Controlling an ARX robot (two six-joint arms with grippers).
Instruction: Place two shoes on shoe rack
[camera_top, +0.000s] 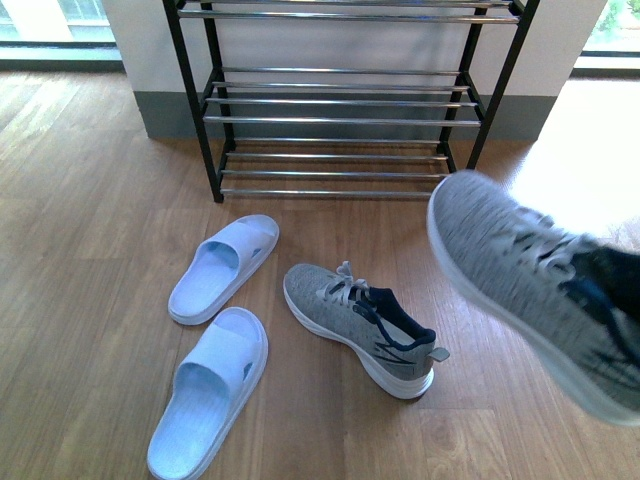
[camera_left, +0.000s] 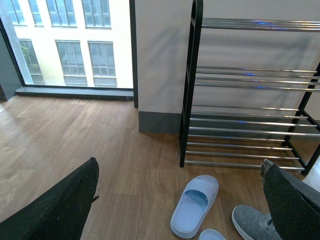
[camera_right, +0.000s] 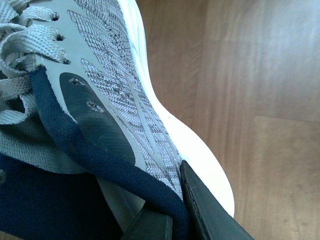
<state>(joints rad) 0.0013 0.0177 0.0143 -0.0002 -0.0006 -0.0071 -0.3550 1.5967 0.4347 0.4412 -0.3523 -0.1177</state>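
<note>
Item 1: grey sneaker (camera_top: 530, 290), lifted clear of the wooden floor (camera_top: 90, 200) at the right of the front view, toe tilted towards the shoe rack (camera_top: 340, 102), blurred. The right end effector (camera_right: 167, 200) is clenched on its navy collar near the heel.

Item 2: second grey sneaker (camera_top: 360, 325), flat on the floor in front of the rack, toe towards it.

Item 3: two pale blue slippers (camera_top: 225, 268) (camera_top: 210, 390), on the floor left of item 2.

Item 4: left end effector (camera_left: 179, 167), released, fingers (camera_left: 65, 205) spread wide, grasping nothing.
</note>
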